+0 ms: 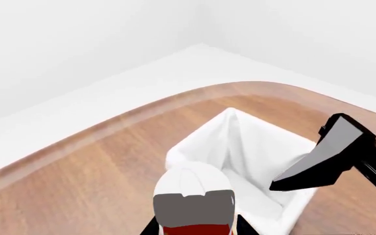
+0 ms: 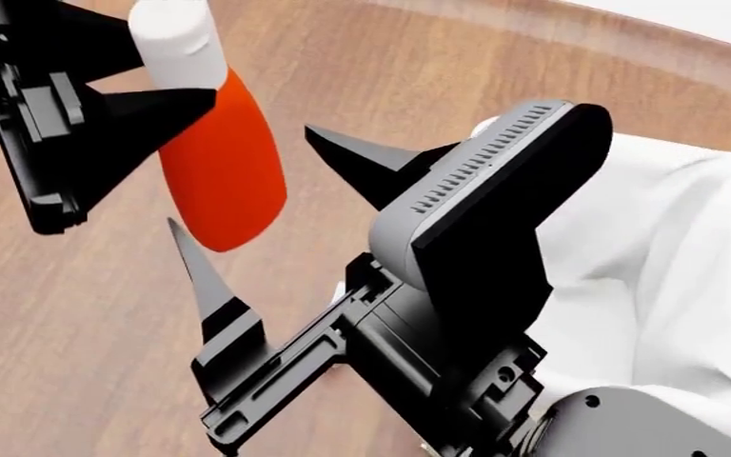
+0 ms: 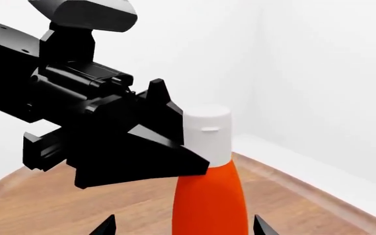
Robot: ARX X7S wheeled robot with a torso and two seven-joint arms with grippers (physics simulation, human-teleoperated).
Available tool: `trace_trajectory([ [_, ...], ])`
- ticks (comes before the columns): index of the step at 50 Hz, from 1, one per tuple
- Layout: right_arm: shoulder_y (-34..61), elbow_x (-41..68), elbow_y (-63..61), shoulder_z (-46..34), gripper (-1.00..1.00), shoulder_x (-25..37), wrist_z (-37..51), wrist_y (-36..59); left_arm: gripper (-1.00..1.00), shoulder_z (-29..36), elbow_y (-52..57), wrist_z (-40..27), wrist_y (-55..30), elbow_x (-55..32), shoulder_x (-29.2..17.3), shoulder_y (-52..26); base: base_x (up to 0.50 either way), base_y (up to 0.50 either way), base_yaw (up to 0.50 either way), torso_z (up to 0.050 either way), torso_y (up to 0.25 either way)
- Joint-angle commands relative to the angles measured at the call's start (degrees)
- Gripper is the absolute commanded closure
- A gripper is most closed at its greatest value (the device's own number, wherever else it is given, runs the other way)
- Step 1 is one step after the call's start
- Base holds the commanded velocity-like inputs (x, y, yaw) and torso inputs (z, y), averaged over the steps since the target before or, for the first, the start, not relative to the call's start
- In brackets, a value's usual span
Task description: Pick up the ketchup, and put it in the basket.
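No readable text, labels, brands or numbers anywhere. The ketchup [image 2: 220, 171] shows only its plain orange-red side and white cap; no label faces any camera. The basket [image 2: 670, 248] liner is plain white, and the gripper housings carry no markings.

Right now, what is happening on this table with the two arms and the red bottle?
The left claw is shut on the ketchup bottle near its white cap and holds it lifted above the wooden table. The basket, lined with white cloth, stands open close beside it, and the bottle is not yet inside. The right claw is open and holds nothing; its fingers reach toward the lower part of the bottle.
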Motion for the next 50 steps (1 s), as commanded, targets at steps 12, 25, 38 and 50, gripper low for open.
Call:
trace_trajectory([
  [12,0.9,-1.7,2.9,-1.5,-1.0,-2.4,-1.5,0.4,1.0,-1.4,2.3,-1.2,-0.8,-2.6,-0.5,-0.8,0.0,0.0,0.0,0.0,0.001],
  [25,1.0,-2.0,3.8,-1.7,-1.0,-3.1,-1.8,0.2,1.0,-1.8,4.1,-1.5,-1.2,-3.8,-0.8,-1.1,0.0,0.0,0.0,0.0,0.001],
  [38,1.4,-2.3,4.7,-1.9,-1.0,-4.0,-2.2,0.1,1.0,-2.3,5.6,-2.2,-1.7,-5.3,-1.1,-1.1,0.0,0.0,0.0,0.0,0.0],
  [50,1.8,-2.9,6.2,-2.3,-1.0,-5.0,-2.7,0.0,1.0,-2.5,6.6,-2.6,-1.8,-6.1,-1.3,-1.1,0.0,0.0,0.0,0.001,0.001],
])
